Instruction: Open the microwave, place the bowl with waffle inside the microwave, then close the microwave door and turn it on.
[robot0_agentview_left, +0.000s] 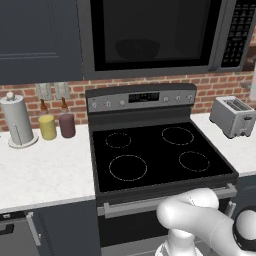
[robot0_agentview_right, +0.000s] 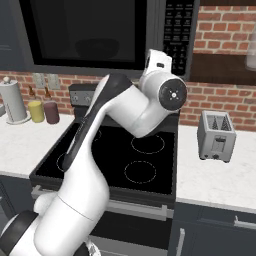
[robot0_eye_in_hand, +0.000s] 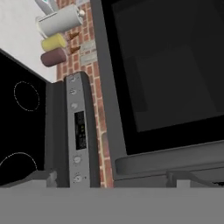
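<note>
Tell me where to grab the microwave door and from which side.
Grip the vertical bar handle at the right edge of the microwave door, beside the keypad. Come straight from the front, fingers either side of the bar: it looks like the only raised part, and the glass is flat.

closed microwave, stove, toaster
</note>
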